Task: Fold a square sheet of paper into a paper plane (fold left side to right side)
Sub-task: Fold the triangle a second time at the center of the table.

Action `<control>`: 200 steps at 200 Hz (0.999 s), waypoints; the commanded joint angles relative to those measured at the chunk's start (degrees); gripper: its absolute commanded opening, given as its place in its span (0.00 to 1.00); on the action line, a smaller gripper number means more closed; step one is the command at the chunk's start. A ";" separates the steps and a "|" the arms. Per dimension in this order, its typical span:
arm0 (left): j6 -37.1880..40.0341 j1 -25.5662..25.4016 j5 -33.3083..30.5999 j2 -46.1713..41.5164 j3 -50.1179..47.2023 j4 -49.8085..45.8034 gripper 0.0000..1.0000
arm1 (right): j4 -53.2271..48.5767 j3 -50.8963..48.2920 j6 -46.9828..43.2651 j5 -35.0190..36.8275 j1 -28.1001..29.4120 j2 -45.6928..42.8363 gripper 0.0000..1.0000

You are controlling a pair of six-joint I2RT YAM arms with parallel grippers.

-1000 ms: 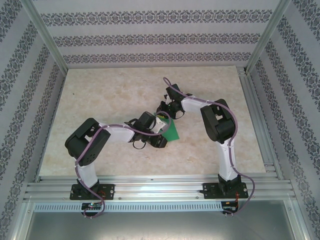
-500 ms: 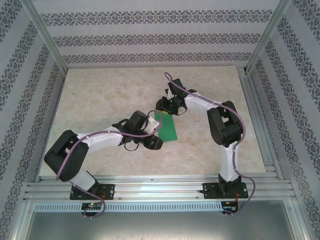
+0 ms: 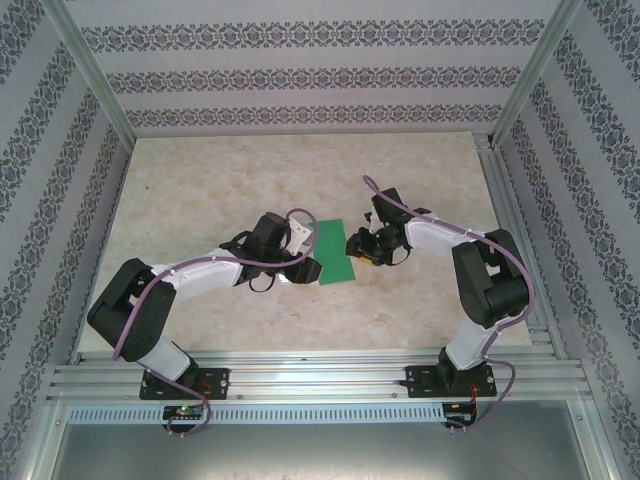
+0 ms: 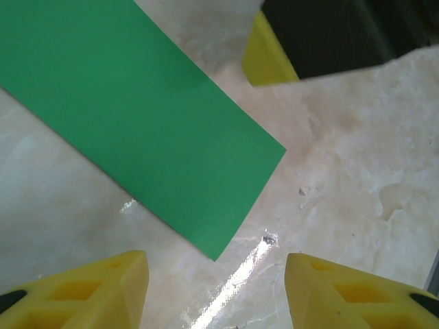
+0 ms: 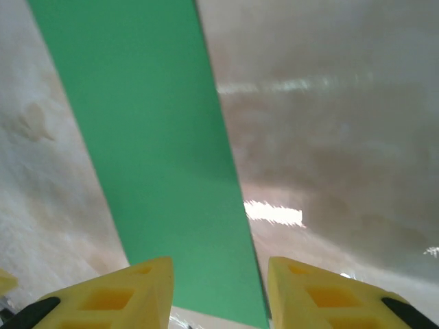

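The pale, marble-patterned table [image 3: 200, 180] carries the green sheet [image 3: 335, 252] just right of centre in the overhead view. The sheet shows as a long, narrow rectangle rather than a square. Its long sides run up and down the frame with a slight tilt, and it lies flat on the tabletop. It is plain bright green and matte, with straight, crisp edges and sharp corners; whether it is one layer or doubled I cannot tell.

Two white-and-black arms reach in from either side. The left gripper [image 3: 308, 256] sits just beside the sheet's left long edge and the right gripper [image 3: 357, 250] just beside its right long edge, so the strip lies between them.

In the left wrist view the sheet [image 4: 137, 116] fills the upper left as a broad band slanting down to a corner at lower centre. The left gripper [image 4: 216, 277] has its jaws well apart at the bottom edge, with bare table between them and nothing held; the sheet's corner sits just above that gap.

In the right wrist view the sheet [image 5: 154, 151] runs from the top left to the bottom centre. Its lower end passes beneath the right gripper [image 5: 219, 291], whose jaws are parted and grip nothing.

The fingers [image 5: 110, 298] are yellow plastic wedges with hollow recesses. The table is glossy — bright glare streaks lie on it near the sheet.
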 commanded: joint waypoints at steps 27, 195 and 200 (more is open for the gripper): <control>1.59 0.11 -3.23 -0.09 1.61 4.20 0.56 | 1.57 -2.50 2.42 -3.55 2.08 1.03 0.38; 1.88 0.12 -4.16 0.09 1.37 3.85 0.56 | -5.49 -2.02 1.03 3.44 4.47 -0.95 0.37; 1.86 0.10 -4.20 0.13 1.38 3.84 0.56 | -5.39 -1.95 1.02 3.25 4.60 -0.68 0.37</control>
